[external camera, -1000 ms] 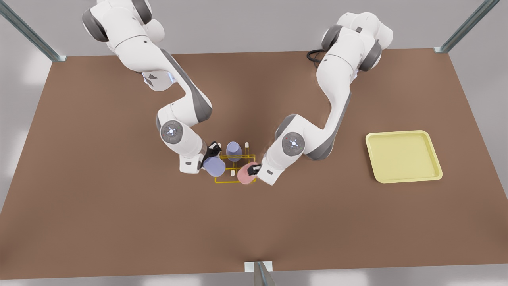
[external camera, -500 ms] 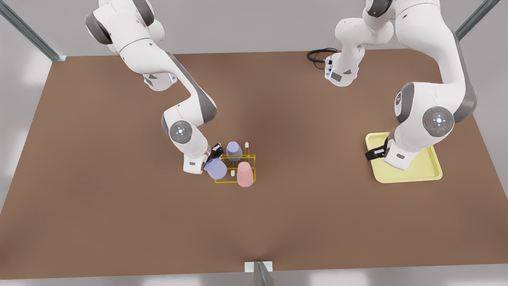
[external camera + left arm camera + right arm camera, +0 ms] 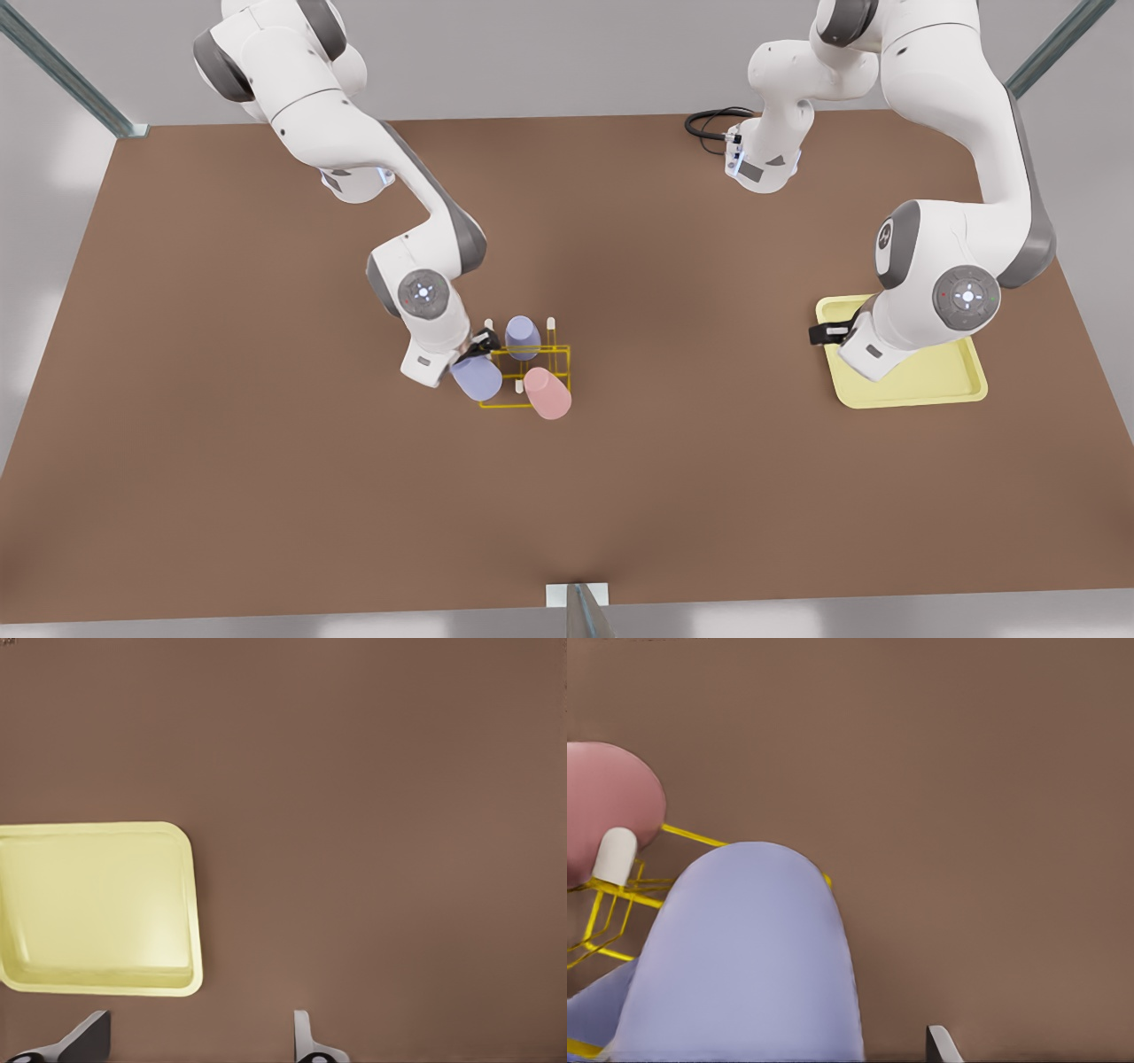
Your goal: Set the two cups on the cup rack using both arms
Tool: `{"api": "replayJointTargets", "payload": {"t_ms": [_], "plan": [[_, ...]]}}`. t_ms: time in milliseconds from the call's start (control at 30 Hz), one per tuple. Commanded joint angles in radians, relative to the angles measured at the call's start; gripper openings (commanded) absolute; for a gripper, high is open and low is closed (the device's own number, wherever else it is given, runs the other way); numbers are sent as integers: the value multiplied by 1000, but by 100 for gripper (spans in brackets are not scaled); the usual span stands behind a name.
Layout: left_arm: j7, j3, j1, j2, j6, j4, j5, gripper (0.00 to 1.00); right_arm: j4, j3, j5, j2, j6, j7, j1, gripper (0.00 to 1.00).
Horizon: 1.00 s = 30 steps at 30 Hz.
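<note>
The salmon pink cup [image 3: 548,393] sits tilted on the near corner of the yellow cup rack [image 3: 558,353], toward the front view's right. Just beside it, the periwinkle cup [image 3: 477,377] is at the rack's near end toward the front view's left, between the spread fingers of the right gripper [image 3: 479,346]. A paler lavender cup [image 3: 522,337] stands inverted on a farther peg. Well apart, the left gripper [image 3: 824,334] hovers, fingers spread, over the pale yellow tray [image 3: 966,387] on the brown desk [image 3: 266,461].
</note>
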Motion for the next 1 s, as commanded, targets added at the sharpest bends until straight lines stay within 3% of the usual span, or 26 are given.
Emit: {"api": "replayJointTargets", "payload": {"t_ms": [0,267,367,467,533,667,800,967], "plan": [[176,0,0,2,-6,0,1,100,12,-4,204,-2,-13,-350,2,100],[173,-2,-1,2,-6,0,1,100,77,-5,204,-3,-104,-350,-6,100],[179,0,3,2,-12,10,1,100,204,-18,83,-13,-352,-119,-12,100],[180,0,0,25,-23,53,8,100,328,-145,37,-13,-562,-128,-21,100],[179,-2,-3,59,-70,118,7,100,381,-174,-9,-37,-665,-142,-21,100],[177,0,-3,77,-78,142,5,100,379,-258,-12,-120,-743,-254,-43,100],[177,0,-5,94,-78,161,5,100,379,-269,-11,-170,-779,-343,-84,100],[177,0,-3,107,-78,165,5,100,215,-282,-34,-402,-814,-324,-92,100]]}}
